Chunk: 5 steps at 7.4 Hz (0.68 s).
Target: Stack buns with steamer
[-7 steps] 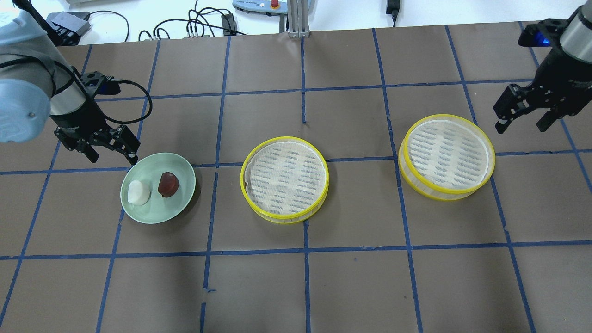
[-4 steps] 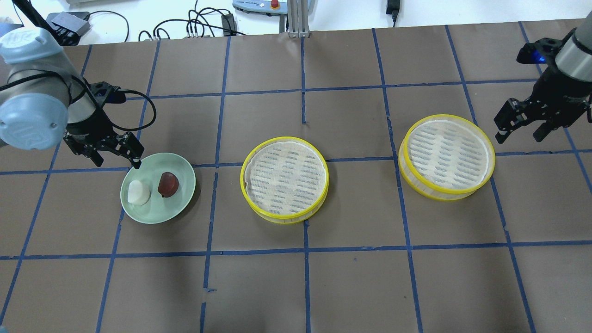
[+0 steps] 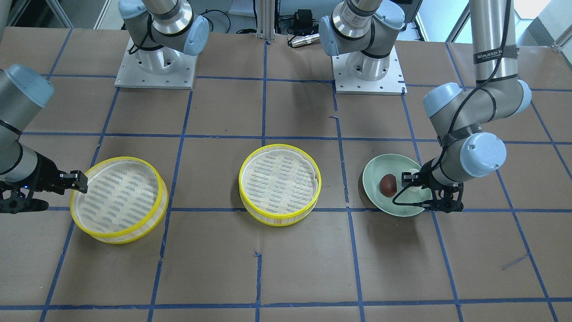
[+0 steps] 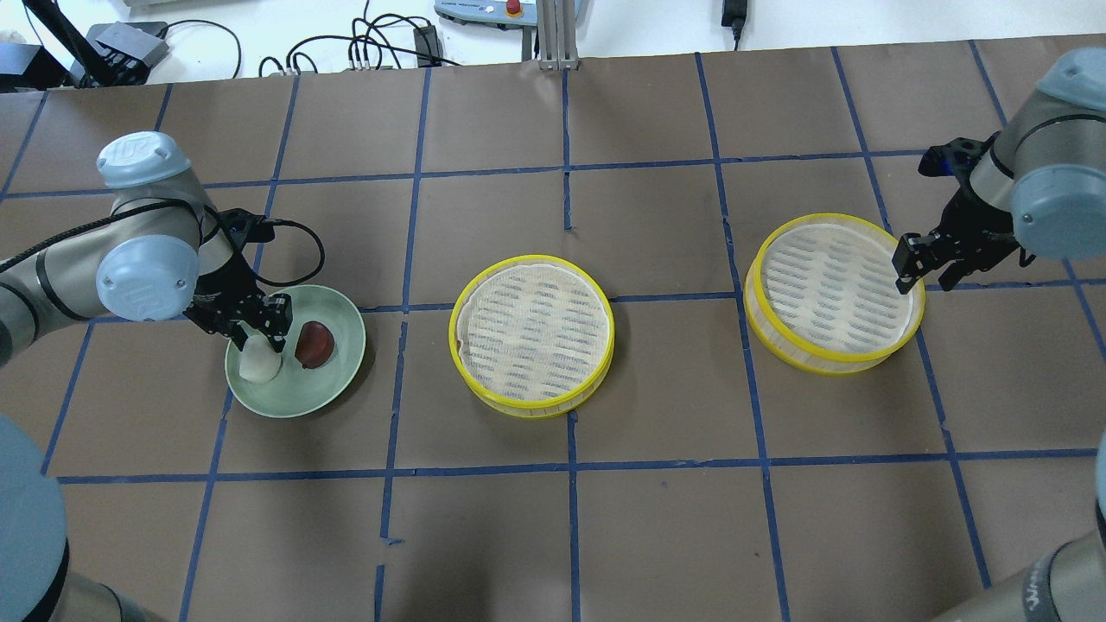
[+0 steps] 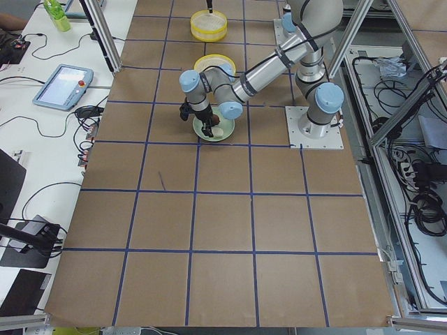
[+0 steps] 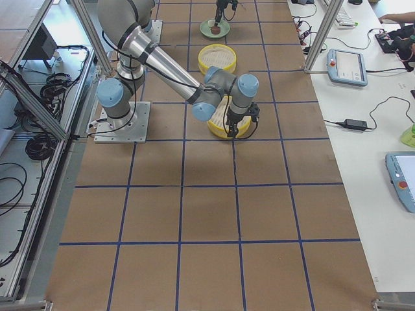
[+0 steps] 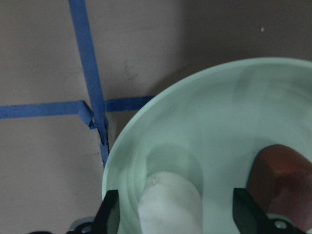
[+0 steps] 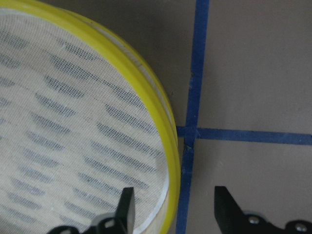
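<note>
While the left gripper [image 4: 257,333] hangs low over the pale green plate [image 4: 298,404], its jaws stand spread wide with the white bun [image 7: 170,207] between them. In the wrist view a sliver of plate shows on either side of that bun, so neither finger presses on it. The dark reddish-brown bun [image 4: 314,344] sits on the same plate just beside the white one, outside the jaws and partly behind one finger in the wrist view. The plate rests on the brown table [image 4: 657,518] on the robot's left side, near a crossing of blue tape lines. The middle steamer tray [image 4: 531,333], yellow-rimmed with a white mesh liner, holds nothing. The right steamer tray [image 4: 834,289] is likewise bare. The right gripper [image 4: 926,275] is unclenched and straddles that tray's outer rim, one finger over the mesh, the other over the table; whether it touches the rim cannot be told.
</note>
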{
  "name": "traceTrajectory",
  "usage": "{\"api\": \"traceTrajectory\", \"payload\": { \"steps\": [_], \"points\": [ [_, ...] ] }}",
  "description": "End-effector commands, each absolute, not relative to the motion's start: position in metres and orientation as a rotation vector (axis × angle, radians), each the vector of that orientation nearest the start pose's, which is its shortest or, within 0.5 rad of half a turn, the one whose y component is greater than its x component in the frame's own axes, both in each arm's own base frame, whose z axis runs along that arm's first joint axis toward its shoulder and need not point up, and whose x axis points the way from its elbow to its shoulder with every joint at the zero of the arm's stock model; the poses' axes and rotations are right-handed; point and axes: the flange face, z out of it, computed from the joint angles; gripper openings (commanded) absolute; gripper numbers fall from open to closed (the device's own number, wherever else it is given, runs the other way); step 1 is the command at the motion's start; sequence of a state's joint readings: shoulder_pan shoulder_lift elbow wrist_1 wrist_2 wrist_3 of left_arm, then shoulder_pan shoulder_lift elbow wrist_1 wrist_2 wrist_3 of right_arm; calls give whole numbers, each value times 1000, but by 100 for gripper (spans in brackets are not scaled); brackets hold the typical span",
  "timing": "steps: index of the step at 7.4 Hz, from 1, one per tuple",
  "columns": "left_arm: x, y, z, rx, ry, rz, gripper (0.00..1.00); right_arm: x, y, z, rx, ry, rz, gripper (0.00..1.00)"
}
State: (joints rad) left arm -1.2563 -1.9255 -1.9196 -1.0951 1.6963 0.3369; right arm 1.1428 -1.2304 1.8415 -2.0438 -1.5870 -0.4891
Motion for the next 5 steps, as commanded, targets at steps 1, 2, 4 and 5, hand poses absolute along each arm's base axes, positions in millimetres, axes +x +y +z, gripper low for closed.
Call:
{"api": "traceTrajectory", "payload": {
  "steps": [1,2,4,5],
  "points": [
    [43,-535,209,-57,3035,340,13,-107,-554,219,-93,3077,199,32],
    [37,-534,238,-77,3023,263,13,-107,-555,215,-95,3075,203,16],
    [14,-526,313,-40,3018,253,13,-108,-556,218,-95,3077,199,6],
    [-20,-533,338,-105,3021,223,13,-109,-556,225,-99,3088,206,6]
  ]
}}
